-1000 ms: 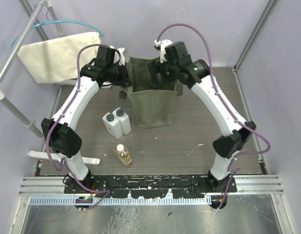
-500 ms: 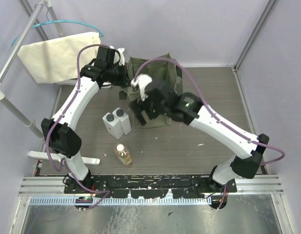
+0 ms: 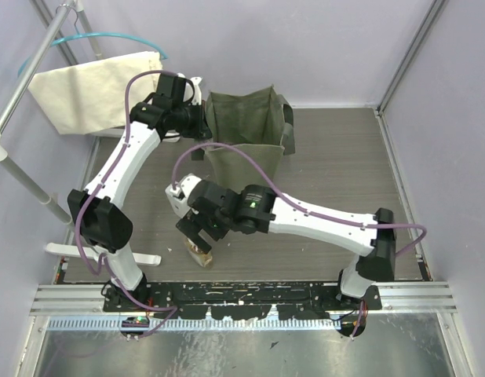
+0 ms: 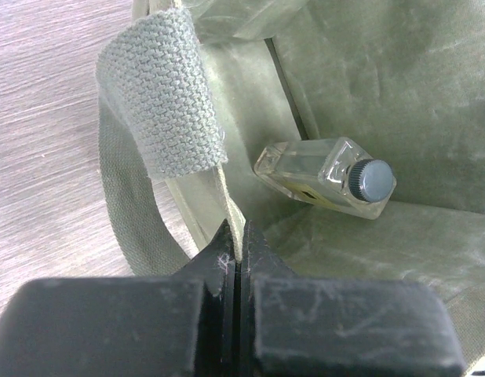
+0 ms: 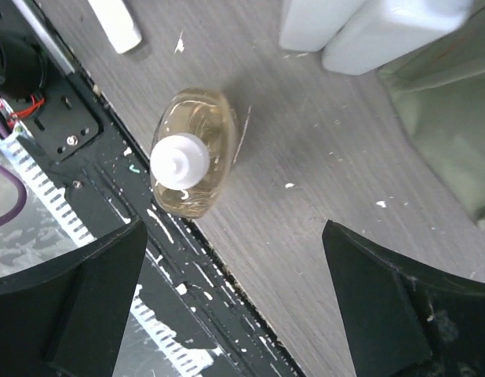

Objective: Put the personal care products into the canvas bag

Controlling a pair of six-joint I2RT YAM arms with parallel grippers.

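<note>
Newly right gripper [image 5: 235, 294] over amber bottle [image 5: 191, 153]

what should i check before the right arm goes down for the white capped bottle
1. right gripper open: ok
2. white-capped bottle upright, apart from the two white bottles: ok
3. bottle centred under that gripper: not ok, off to one side
4. left gripper shut on the canvas bag rim: ok
5. room in the bag beside the dark-capped bottle: ok
</note>
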